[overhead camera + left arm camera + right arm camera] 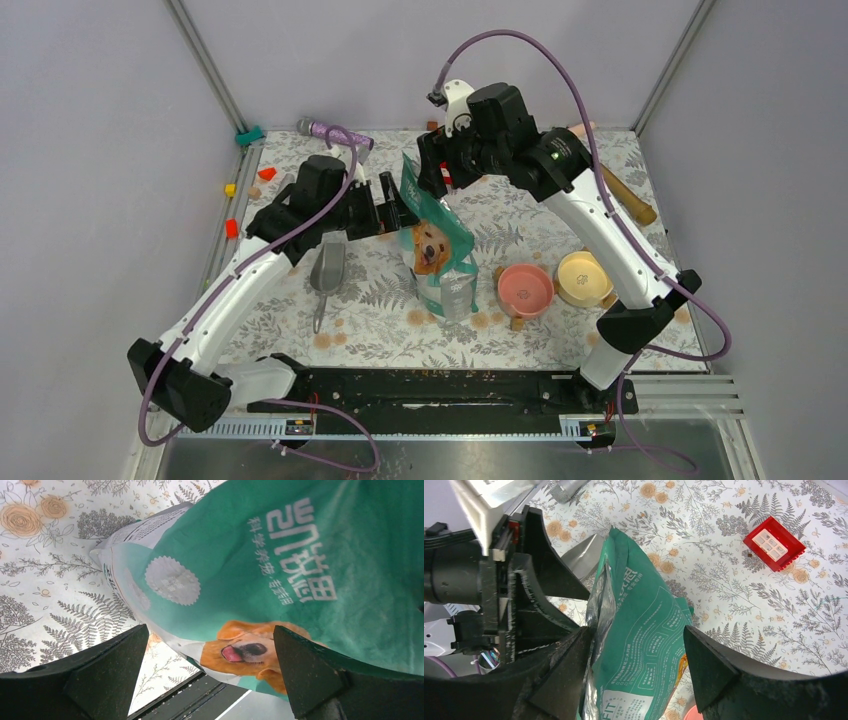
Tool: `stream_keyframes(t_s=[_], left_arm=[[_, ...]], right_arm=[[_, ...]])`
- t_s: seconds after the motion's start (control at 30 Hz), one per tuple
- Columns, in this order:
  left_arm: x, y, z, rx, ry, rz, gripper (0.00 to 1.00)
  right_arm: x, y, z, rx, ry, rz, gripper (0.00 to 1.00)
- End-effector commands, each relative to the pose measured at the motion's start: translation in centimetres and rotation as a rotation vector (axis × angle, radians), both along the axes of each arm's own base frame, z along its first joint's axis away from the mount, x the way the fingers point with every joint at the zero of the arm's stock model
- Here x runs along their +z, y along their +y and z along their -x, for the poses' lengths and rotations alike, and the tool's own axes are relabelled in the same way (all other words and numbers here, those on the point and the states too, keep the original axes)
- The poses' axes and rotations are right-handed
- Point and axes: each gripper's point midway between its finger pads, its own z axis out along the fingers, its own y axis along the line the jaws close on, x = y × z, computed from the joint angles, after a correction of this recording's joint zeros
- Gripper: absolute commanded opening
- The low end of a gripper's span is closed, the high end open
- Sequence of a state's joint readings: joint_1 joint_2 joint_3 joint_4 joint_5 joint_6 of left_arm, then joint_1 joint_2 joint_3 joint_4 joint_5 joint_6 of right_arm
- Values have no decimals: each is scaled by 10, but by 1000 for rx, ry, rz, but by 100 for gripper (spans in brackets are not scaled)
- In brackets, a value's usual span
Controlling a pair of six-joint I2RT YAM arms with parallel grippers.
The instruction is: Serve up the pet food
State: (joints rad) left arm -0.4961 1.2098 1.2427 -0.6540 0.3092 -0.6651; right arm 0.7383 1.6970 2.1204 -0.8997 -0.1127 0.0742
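The teal-and-white bag [437, 245] with the golden dog's face stands upright mid-table. The pet food itself is hidden inside it. My left gripper [397, 212] is open just left of the bag; in the left wrist view the bag [280, 565] fills the space ahead of the left gripper [210, 630], untouched. My right gripper [432, 172] hangs over the bag's top edge. In the right wrist view the right gripper [636, 629] is partly shut and straddles the bag [639, 625], its left finger [569, 665] against the foil edge. The grey scoop [328, 268] lies left of the bag.
A pink bowl [525, 288] and a yellow bowl [584, 277] sit right of the bag. A red tray [775, 542] lies behind it. A purple-handled tool [335, 132], a wooden-handled tool [625, 195] and small coloured blocks [232, 228] lie at the table's back and left edges.
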Motion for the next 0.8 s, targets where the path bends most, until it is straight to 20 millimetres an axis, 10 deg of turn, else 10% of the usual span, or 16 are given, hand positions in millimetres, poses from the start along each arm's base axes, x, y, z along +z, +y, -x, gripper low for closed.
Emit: stream_keyframes(t_s=[0.0, 0.77], left_arm=[[35, 3, 5, -16, -146, 46, 99], [30, 22, 7, 28, -205, 0, 99]], right_arm=[[9, -9, -1, -32, -28, 0, 75], [23, 2, -29, -120, -39, -17, 75]])
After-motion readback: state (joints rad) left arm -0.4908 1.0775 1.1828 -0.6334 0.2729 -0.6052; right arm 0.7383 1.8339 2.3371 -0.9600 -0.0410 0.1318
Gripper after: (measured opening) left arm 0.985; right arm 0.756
